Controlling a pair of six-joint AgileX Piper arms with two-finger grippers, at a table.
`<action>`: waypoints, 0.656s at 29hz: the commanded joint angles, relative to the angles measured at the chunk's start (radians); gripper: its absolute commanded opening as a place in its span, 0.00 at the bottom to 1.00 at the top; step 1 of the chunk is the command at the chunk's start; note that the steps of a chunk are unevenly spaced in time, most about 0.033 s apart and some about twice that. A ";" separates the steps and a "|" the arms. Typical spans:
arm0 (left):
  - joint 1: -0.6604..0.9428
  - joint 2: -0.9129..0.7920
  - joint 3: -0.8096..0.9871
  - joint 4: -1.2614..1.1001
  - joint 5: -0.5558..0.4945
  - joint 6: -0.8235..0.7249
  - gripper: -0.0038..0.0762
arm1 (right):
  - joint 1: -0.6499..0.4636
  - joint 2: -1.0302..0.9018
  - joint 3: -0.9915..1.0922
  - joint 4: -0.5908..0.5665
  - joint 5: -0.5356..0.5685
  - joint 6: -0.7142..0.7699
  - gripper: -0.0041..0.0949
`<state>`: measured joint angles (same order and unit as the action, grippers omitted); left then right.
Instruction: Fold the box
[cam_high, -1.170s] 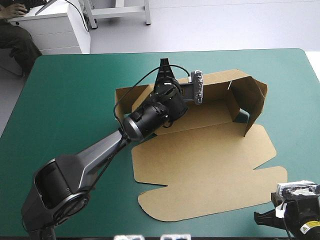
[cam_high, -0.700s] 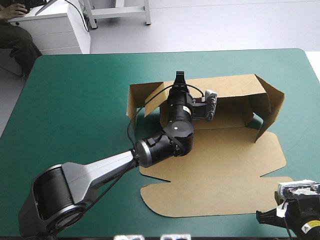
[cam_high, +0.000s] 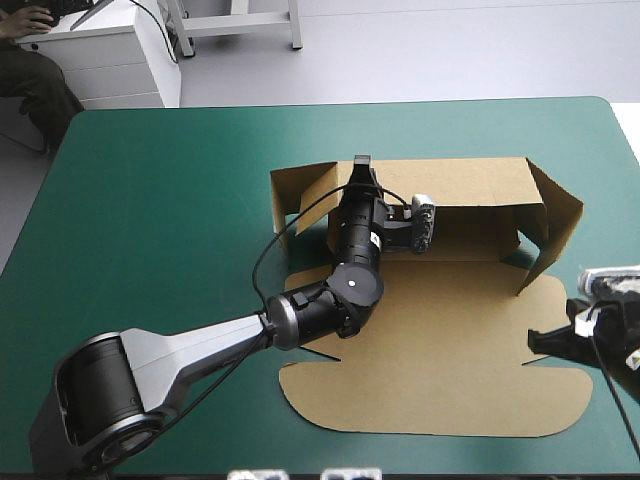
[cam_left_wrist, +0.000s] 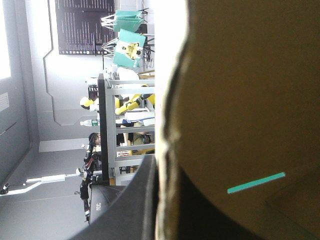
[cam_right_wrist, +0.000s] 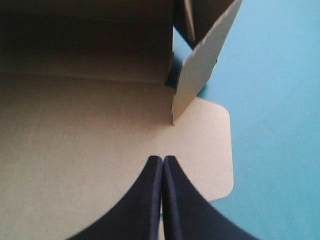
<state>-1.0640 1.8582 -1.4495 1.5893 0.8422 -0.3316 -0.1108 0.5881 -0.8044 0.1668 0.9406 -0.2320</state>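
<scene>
The box (cam_high: 450, 350) is laid on the teal-green table (cam_high: 150, 190), brown and partly raised. Its back wall (cam_high: 470, 178) is stood upright, a side flap (cam_high: 560, 220) is raised at each end, and the wide lid panel (cam_high: 430, 400) is spread flat in front of the back wall. The left claw (cam_high: 361, 165) is clamped on the back wall's top edge near the box's left end, with board pinched in between. The right claw (cam_right_wrist: 162, 161) is pressed together into one point and held over the box's flat right end, just short of the right side flap.
</scene>
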 joint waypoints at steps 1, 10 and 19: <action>-0.010 -0.061 -0.024 0.057 0.012 -0.026 0.04 | 0.000 0.109 -0.162 0.004 -0.089 0.005 0.02; -0.010 -0.061 -0.024 0.038 0.012 -0.026 0.04 | 0.000 0.404 -0.468 0.003 -0.089 0.057 0.02; 0.035 -0.061 -0.024 0.038 -0.021 -0.026 0.04 | 0.000 0.717 -0.690 0.035 -0.072 0.077 0.02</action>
<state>-1.0492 1.8580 -1.4495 1.5839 0.8210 -0.3341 -0.1094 1.2516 -1.4181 0.1854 0.9204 -0.1560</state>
